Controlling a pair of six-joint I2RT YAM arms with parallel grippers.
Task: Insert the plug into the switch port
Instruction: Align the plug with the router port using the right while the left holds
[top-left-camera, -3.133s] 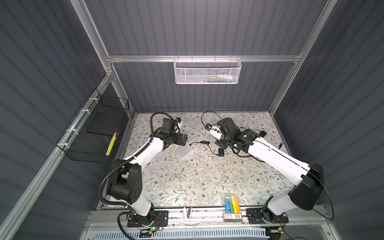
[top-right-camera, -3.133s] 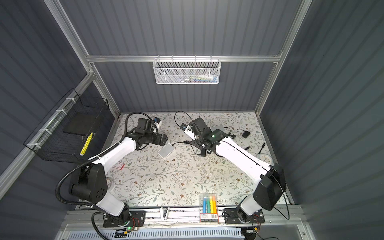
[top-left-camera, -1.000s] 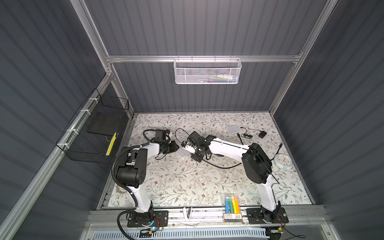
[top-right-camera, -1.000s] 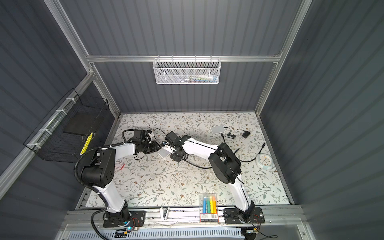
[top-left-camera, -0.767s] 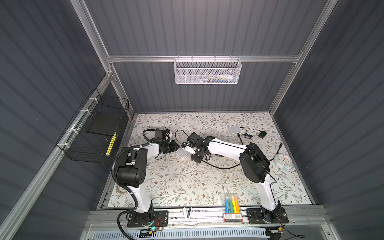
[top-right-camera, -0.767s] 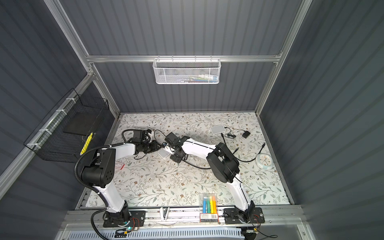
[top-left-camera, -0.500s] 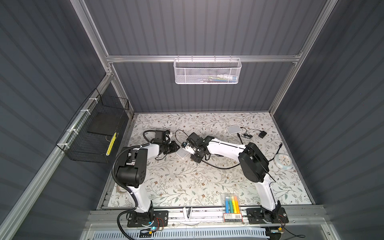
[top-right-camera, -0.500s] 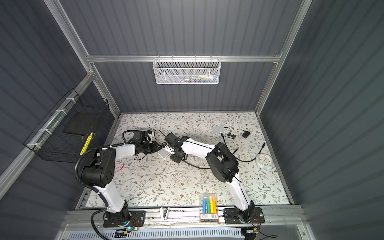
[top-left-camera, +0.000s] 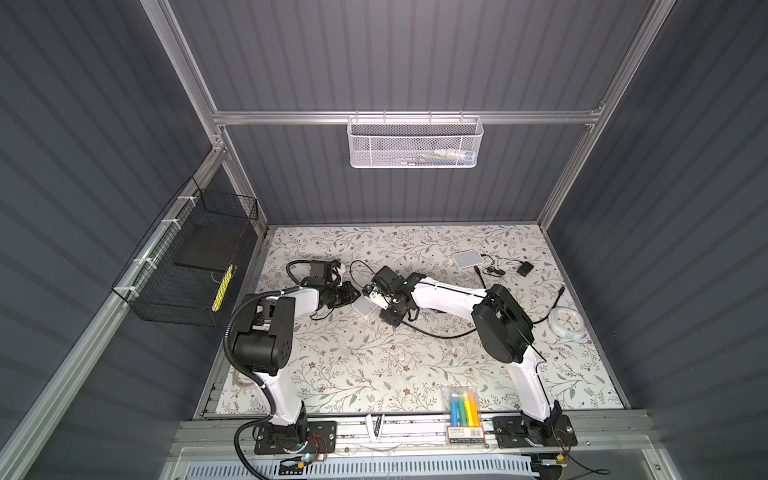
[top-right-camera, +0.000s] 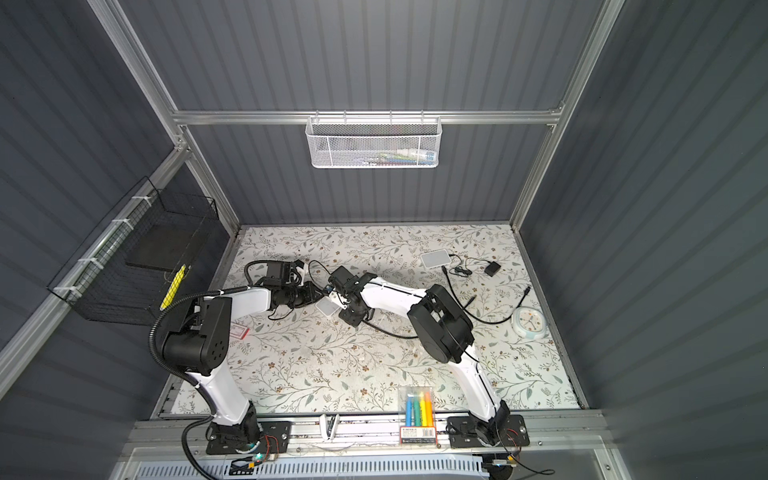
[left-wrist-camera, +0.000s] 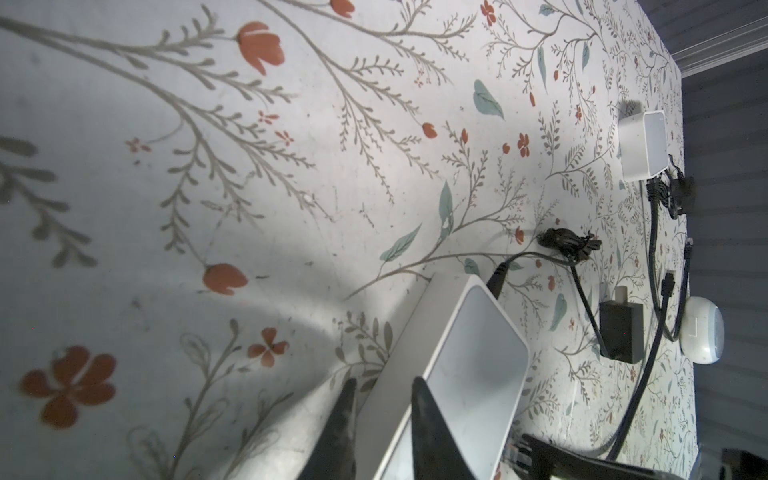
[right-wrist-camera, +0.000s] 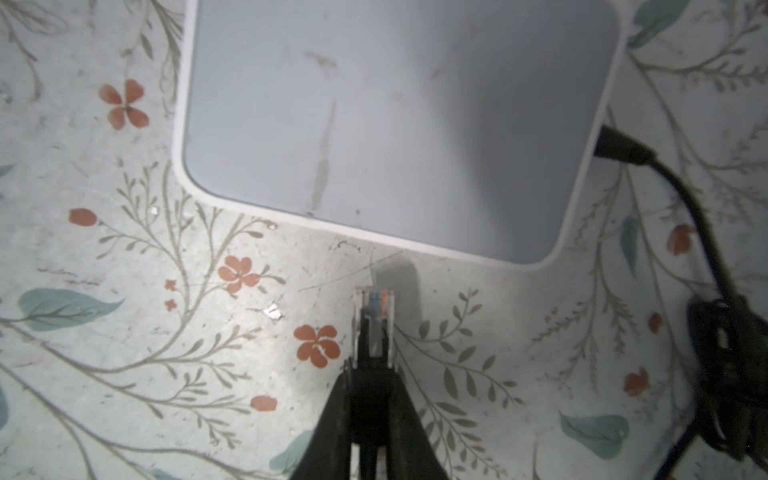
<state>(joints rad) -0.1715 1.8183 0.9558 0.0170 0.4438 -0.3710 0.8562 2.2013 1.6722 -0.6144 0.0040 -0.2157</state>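
Observation:
The white switch (top-left-camera: 362, 307) (top-right-camera: 326, 307) lies flat on the floral mat, between both grippers. My left gripper (left-wrist-camera: 382, 395) (top-left-camera: 353, 297) is shut on the switch (left-wrist-camera: 469, 365), one finger on its top and one outside its side wall. My right gripper (right-wrist-camera: 370, 386) (top-left-camera: 374, 297) is shut on the black boot of the clear plug (right-wrist-camera: 374, 316). The plug points at the near edge of the switch (right-wrist-camera: 395, 124), a short gap away. The port is hidden in all views. A black cable (right-wrist-camera: 619, 147) enters another side of the switch.
A second white box (top-left-camera: 467, 259), a black adapter (top-left-camera: 524, 269) and loose black cables lie at the back right. A round white clock (top-left-camera: 566, 324) sits at the right, a marker pack (top-left-camera: 462, 405) at the front edge. A black wire basket (top-left-camera: 195, 266) hangs on the left wall.
Three seconds ago both grippers were higher and further back; they have come down to the switch. Over the last second the right arm's elbow shifted slightly left and the grippers stayed put.

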